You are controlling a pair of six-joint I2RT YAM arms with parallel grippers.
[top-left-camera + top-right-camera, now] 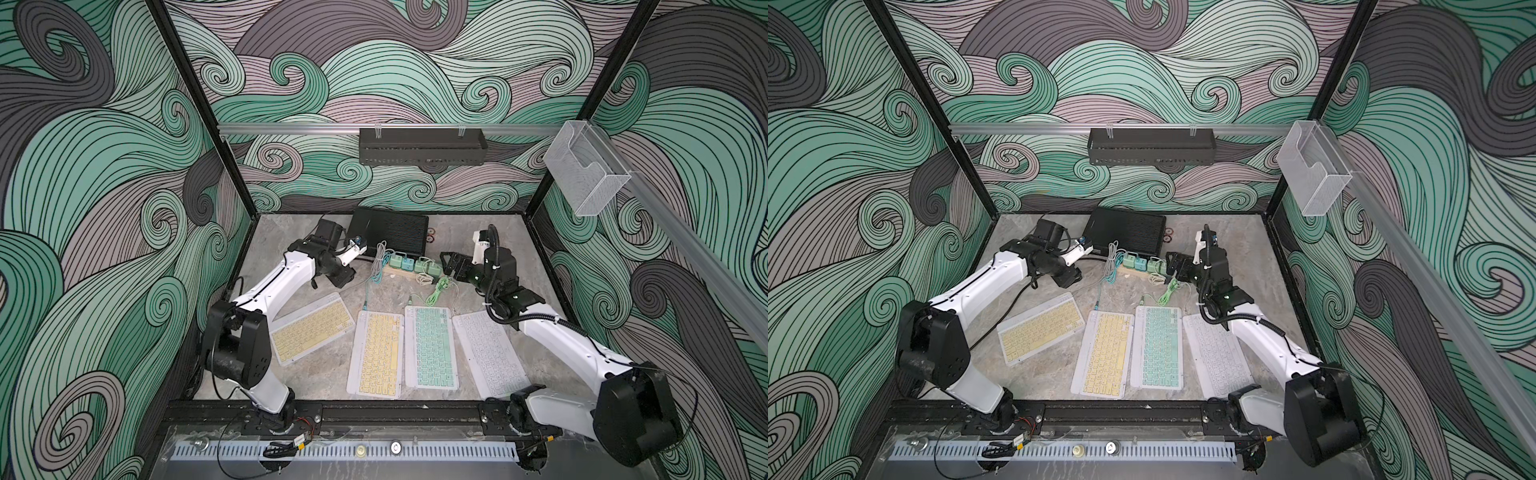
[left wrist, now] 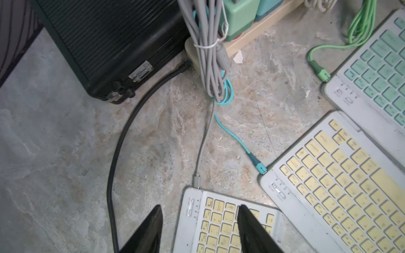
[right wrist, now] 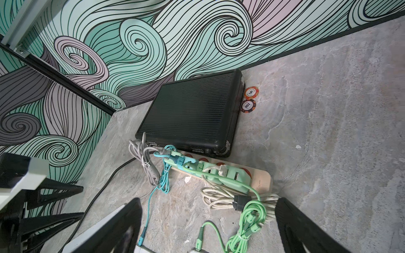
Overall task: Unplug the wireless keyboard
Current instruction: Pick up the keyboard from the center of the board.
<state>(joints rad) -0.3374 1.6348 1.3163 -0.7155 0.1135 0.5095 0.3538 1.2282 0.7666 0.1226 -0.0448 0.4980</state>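
Several keyboards lie side by side on the table. The leftmost yellow-keyed keyboard [image 1: 309, 328] [image 2: 219, 223] lies at an angle, with a grey plug [image 2: 196, 180] in its far corner. From the plug, its grey cable [image 2: 203, 140] runs to a tied bundle. My left gripper [image 2: 199, 208] [image 1: 343, 280] hangs part open near that corner, well above the table. One finger is over the keys and one is over bare table, with nothing held. My right gripper [image 3: 209, 200] [image 1: 451, 264] stands wide open over the coiled white and green cables [image 3: 247, 210] beside the power strip [image 3: 260, 178].
A second yellow keyboard [image 2: 341, 170] has a teal plug [image 2: 259, 167] in it, and a teal keyboard [image 2: 381, 65] has a green plug [image 2: 320, 71]. A white keyboard [image 1: 488, 353] lies at the right. A black case [image 1: 390, 230] and two poker chips [image 3: 249, 98] sit at the back. A thick black cable [image 2: 118, 149] curves by my left gripper.
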